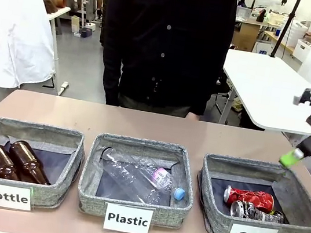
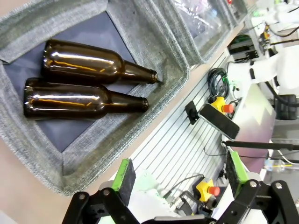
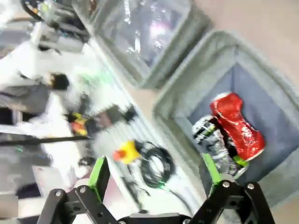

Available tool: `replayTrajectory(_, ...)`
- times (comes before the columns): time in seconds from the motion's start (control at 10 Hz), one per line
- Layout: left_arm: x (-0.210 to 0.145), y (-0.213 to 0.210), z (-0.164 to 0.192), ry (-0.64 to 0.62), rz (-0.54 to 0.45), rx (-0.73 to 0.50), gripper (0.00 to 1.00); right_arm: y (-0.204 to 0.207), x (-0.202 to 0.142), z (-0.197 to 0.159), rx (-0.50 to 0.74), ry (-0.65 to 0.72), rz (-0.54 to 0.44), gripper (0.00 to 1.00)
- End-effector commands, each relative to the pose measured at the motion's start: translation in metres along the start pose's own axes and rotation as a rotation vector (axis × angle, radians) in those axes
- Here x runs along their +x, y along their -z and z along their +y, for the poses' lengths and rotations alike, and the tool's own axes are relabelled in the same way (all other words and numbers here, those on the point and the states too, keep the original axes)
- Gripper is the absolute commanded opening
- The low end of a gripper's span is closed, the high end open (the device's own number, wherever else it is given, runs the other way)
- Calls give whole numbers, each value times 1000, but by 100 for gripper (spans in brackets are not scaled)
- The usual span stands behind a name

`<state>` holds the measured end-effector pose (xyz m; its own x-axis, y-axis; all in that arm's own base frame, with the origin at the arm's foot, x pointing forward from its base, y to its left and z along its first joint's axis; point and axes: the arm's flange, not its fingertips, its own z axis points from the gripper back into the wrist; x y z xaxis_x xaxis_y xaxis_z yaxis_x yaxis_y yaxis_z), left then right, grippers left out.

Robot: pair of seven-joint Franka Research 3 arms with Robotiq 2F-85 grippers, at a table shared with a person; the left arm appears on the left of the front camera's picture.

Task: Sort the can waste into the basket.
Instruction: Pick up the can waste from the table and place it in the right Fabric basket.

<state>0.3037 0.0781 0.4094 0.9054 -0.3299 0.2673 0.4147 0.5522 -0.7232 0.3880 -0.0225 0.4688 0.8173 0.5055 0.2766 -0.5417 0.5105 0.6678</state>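
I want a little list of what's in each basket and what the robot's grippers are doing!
Bottle basket: two brown glass bottles, lying side by side
Plastic basket: clear plastic bottles
Can basket: red can and silver can, both crushed, touching
Left gripper: open, holding nothing
Right gripper: open, holding nothing, above the Can basket's far right corner
Person: standing at the far side of the table

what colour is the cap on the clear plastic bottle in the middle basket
Light blue: the clear plastic bottle's cap shows best in the front view.
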Motion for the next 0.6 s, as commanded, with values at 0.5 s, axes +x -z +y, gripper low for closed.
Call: replayTrajectory(0.5,-3,-1,-1,-1,7,-3,100,-60,-75,-70,828,608,-1047,100)
